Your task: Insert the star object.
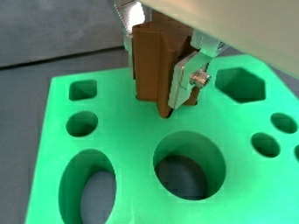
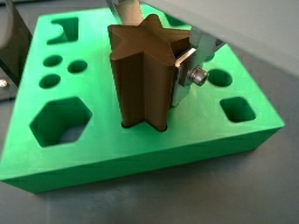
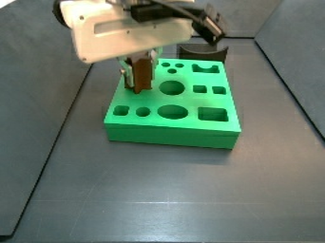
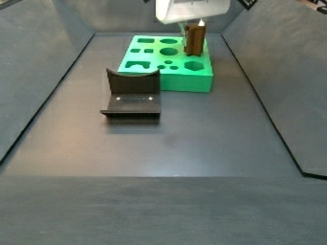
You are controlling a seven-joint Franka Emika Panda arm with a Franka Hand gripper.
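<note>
- The star object [image 2: 146, 74] is clamped in the claw [image 2: 176, 74], its long axis held upright.
- Its lower end is seen at the green block's [image 2: 176, 140] top face, seemingly entering a hole.
- Straight descent is judged the remaining move.

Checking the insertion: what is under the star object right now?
The green block lies under the star object, held upright in the gripper. Its lower end meets the block's top; the peg itself hides any hole beneath.
</note>
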